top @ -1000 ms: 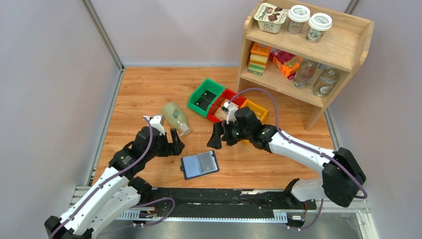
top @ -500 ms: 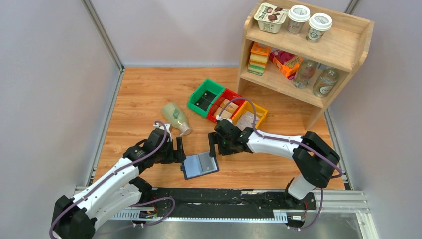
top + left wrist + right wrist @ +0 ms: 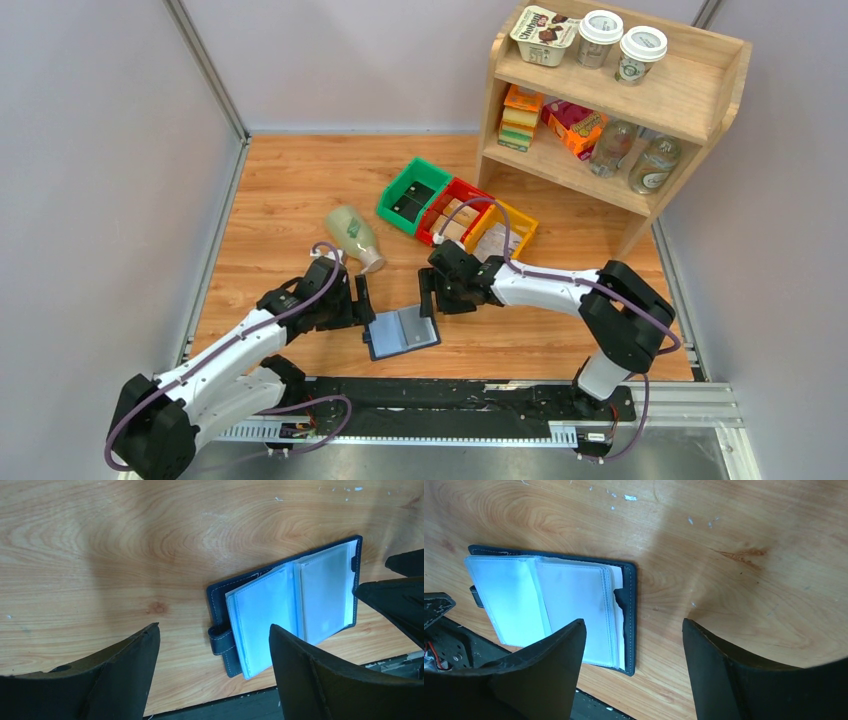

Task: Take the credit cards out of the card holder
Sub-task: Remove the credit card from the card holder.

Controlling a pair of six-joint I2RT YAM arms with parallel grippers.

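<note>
Both hands have closed in over the last second: left hand (image 3: 360, 300) and right hand (image 3: 427, 292), jaws spread and empty, now flank the card holder (image 3: 401, 331) lying unfolded on the counter (image 3: 300, 190) between them, its credit cards (image 3: 574, 610) seemingly not yet drawn, so extraction can begin.

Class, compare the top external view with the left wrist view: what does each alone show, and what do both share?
Only top external: the wooden shelf, the coloured bins and the lying bottle. Only left wrist: the snap tab and pale stitching on the card holder. Both: the card holder open on the table, with the left gripper and right gripper beside it.
</note>
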